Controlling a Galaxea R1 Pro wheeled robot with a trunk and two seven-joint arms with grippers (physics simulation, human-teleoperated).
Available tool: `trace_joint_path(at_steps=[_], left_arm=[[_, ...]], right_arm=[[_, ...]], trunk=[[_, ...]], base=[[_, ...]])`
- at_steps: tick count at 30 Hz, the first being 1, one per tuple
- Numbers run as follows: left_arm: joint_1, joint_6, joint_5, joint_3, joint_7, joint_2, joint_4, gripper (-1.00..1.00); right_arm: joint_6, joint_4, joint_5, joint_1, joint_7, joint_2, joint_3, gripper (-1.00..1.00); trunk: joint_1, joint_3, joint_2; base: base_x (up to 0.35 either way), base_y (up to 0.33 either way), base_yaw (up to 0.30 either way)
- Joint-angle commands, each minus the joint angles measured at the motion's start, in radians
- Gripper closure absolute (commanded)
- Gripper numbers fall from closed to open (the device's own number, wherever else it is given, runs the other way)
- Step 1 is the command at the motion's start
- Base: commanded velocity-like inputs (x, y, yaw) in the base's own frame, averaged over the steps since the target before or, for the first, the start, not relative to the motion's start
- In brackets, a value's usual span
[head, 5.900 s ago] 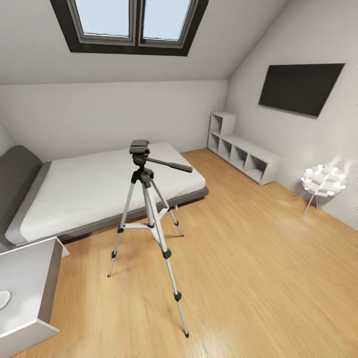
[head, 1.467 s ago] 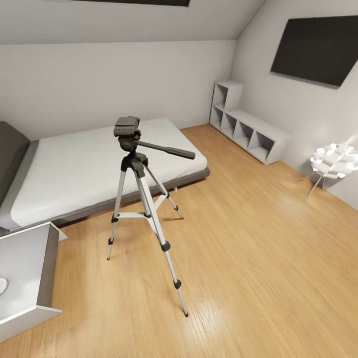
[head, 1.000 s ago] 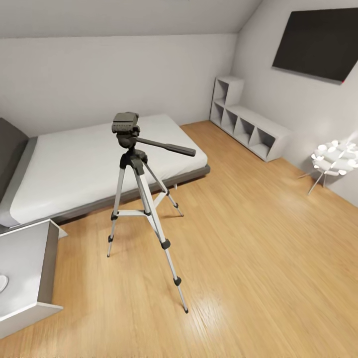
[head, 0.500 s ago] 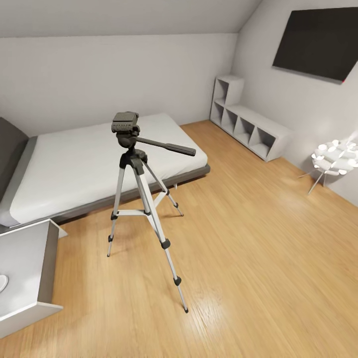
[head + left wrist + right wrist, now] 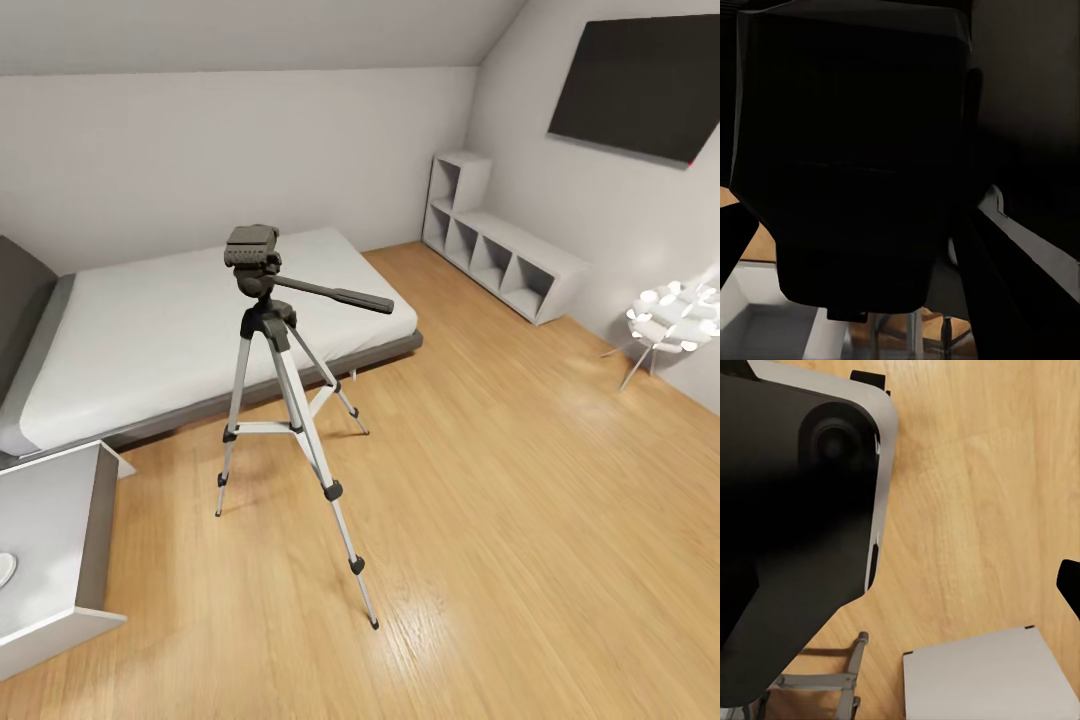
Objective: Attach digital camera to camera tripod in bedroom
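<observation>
The camera tripod (image 5: 290, 420) stands on the wood floor in front of the bed, on silver legs. Its black pan head (image 5: 252, 247) carries nothing on top, and its long handle (image 5: 335, 293) points right. In the left wrist view a black rounded body that looks like the digital camera (image 5: 847, 165) sits very close to the lens, between the dark fingers of my left gripper (image 5: 855, 262). No red dot shows on it. In the right wrist view one black fingertip (image 5: 1071, 585) shows at the frame edge over bare floor, with nothing between the fingers.
The grey-framed low bed (image 5: 180, 330) lies behind the tripod. A grey bedside cabinet (image 5: 50, 550) stands at the near left. White cube shelves (image 5: 505, 265) line the right wall under a dark screen (image 5: 640, 85). A white lamp (image 5: 675, 320) stands at far right. Open floor lies to the tripod's right.
Since the earliest frame the view has come closer to the tripod and tipped down, losing the roof window. Over the last second nothing has shifted.
</observation>
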Motion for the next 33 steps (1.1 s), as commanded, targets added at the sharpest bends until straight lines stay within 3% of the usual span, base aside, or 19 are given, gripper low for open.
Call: trace_joint_path(at_steps=[1,4,7,21,33], left_arm=[[0.0,-0.002,0.008,-0.009,-0.002,0.0,0.001,1.0],[0.003,-0.004,0.01,-0.009,0.0,0.011,0.001,1.0],[0.008,-0.003,0.011,-0.008,0.001,0.039,0.003,1.0],[0.009,-0.008,0.012,-0.008,0.001,0.042,0.003,1.0],[0.01,-0.007,0.012,-0.008,0.001,0.041,0.003,1.0]], right_arm=[[-0.007,0.003,0.008,-0.001,0.002,0.0,-0.004,-1.0],[-0.009,0.003,0.008,-0.001,0.001,0.0,-0.004,-1.0],[-0.009,0.003,0.009,-0.001,0.001,0.002,-0.004,-1.0],[0.0,0.003,0.007,-0.001,0.0,0.003,-0.004,-1.0],[-0.001,0.003,0.007,-0.001,-0.001,-0.002,-0.004,-1.0]], trunk=[[0.0,-0.001,-0.002],[0.0,-0.001,-0.002],[0.0,-0.001,-0.002],[0.0,-0.001,-0.002],[0.0,-0.001,-0.002]], base=[[0.0,0.0,0.0],[0.0,0.0,0.0],[0.0,0.0,0.0],[0.0,0.0,0.0],[0.0,0.0,0.151]])
